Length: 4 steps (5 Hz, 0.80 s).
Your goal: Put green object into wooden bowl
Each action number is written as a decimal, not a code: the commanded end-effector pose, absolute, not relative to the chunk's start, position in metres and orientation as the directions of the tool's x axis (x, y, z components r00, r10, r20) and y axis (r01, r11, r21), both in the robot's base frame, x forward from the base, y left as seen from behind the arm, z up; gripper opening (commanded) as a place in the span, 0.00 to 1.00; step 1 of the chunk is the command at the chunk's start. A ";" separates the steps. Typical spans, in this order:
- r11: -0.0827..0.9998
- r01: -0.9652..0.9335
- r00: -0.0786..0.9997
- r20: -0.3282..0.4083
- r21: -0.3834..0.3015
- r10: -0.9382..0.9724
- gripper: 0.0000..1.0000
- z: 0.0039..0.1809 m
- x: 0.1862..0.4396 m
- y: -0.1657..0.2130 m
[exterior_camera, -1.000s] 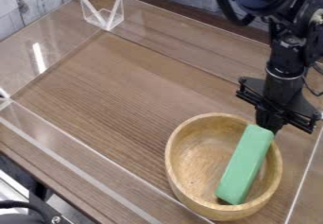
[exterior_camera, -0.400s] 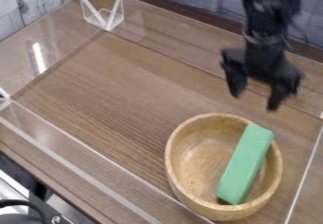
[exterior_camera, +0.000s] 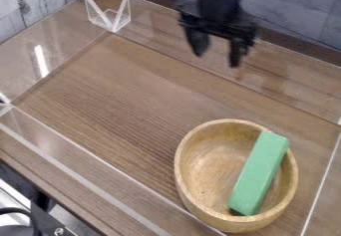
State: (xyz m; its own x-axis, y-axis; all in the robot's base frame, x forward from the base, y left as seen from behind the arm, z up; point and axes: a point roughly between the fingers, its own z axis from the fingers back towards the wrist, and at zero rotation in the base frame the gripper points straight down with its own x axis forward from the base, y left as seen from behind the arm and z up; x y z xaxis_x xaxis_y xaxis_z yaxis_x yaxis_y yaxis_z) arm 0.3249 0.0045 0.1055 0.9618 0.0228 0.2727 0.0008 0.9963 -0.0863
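Note:
The green object (exterior_camera: 261, 173), a flat bright green block, lies inside the wooden bowl (exterior_camera: 202, 158), leaning from the bowl's floor up against its right rim. The bowl sits at the table's near right. My gripper (exterior_camera: 221, 49) hangs well away from it, up and to the left over the far part of the table. Its two black fingers (exterior_camera: 200, 43) point down, stand open and hold nothing.
Clear acrylic walls (exterior_camera: 60, 41) fence the wooden tabletop (exterior_camera: 120, 101) on the left, front and right. A small clear bracket (exterior_camera: 108, 14) stands at the far left corner. A dark cable runs along the bottom left.
The gripper let go of the green block at the bowl, opened, then rose and swung up and left across the table. The block stayed resting in the bowl.

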 end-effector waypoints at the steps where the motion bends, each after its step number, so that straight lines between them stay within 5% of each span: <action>1: 0.997 -0.055 0.939 0.338 -0.056 0.071 1.00 0.119 0.326 0.033; 4: 0.999 -0.041 0.943 0.329 -0.012 0.043 1.00 0.116 0.334 0.022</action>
State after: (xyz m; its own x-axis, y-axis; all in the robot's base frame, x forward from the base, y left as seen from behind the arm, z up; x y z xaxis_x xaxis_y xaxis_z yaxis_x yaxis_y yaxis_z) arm 0.3245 0.0192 0.1003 0.9600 0.0328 0.2781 -0.0297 0.9994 -0.0153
